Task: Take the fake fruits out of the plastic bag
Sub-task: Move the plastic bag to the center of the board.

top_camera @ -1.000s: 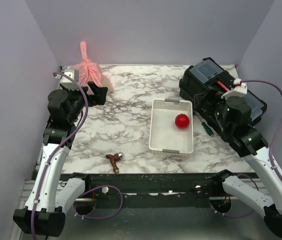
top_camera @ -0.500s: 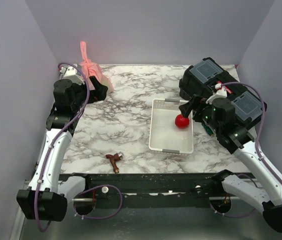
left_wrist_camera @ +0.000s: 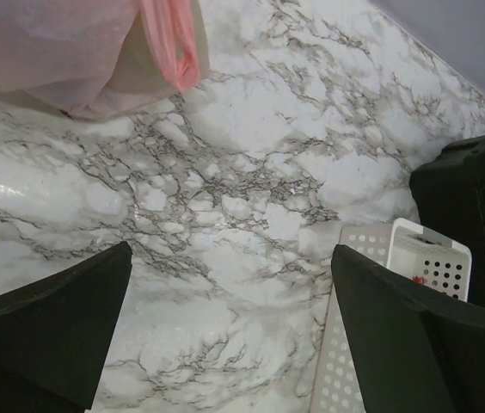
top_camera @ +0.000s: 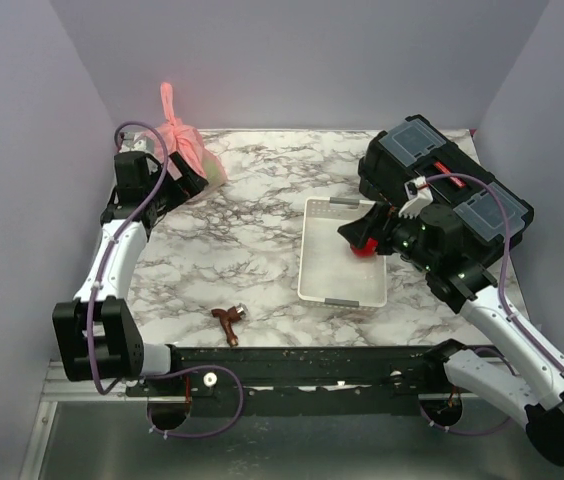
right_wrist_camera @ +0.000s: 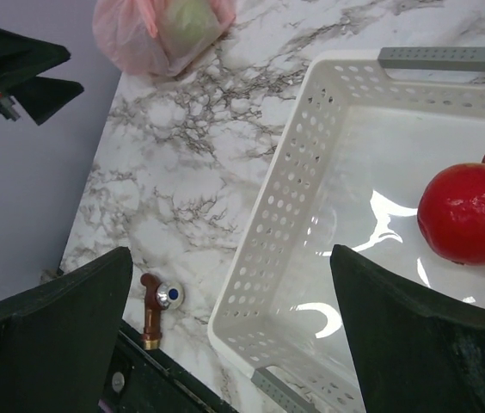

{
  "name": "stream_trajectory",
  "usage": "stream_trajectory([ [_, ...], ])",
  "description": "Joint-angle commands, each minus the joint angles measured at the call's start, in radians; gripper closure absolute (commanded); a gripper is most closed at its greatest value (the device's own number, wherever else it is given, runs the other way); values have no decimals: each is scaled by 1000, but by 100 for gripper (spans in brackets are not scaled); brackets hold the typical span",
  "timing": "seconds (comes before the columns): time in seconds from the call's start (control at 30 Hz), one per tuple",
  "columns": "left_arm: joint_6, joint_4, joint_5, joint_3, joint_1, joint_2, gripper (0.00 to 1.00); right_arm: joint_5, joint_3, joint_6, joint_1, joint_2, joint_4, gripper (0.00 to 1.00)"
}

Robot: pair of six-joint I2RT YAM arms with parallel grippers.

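Marbled tabletop (top_camera: 252, 230) enclosed by lilac walls (top_camera: 302, 60), both jaw pairs spread wide, plastic bag (left_wrist_camera: 53, 52) seen ahead of left gripper (left_wrist_camera: 231, 258), white tray (right_wrist_camera: 268, 224) framed between jaws of right gripper (right_wrist_camera: 230, 254).

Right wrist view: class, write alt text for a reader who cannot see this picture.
A white perforated tray holding one red fruit fills the right side, seen between the two dark fingers of the open right hand. At the top left of the marble table lies a pink bag with a light green fruit visible in it.
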Motion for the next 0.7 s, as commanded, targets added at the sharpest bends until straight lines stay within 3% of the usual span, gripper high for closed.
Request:
stream_trajectory([
  [0.0,-152,103,100,17,25,114,2,-57,19,-53,-3,-4,0,0],
  [0.17,-253,301,163,57,32,292,4,-106,-23,-52,-2,-23,22,0],
  [0.43,-272,360,32,149,32,448,7,-287,-72,-18,-2,-64,30,0],
  [0.67,-320,562,3,77,34,494,15,-237,-79,-29,-2,-150,-38,0],
])
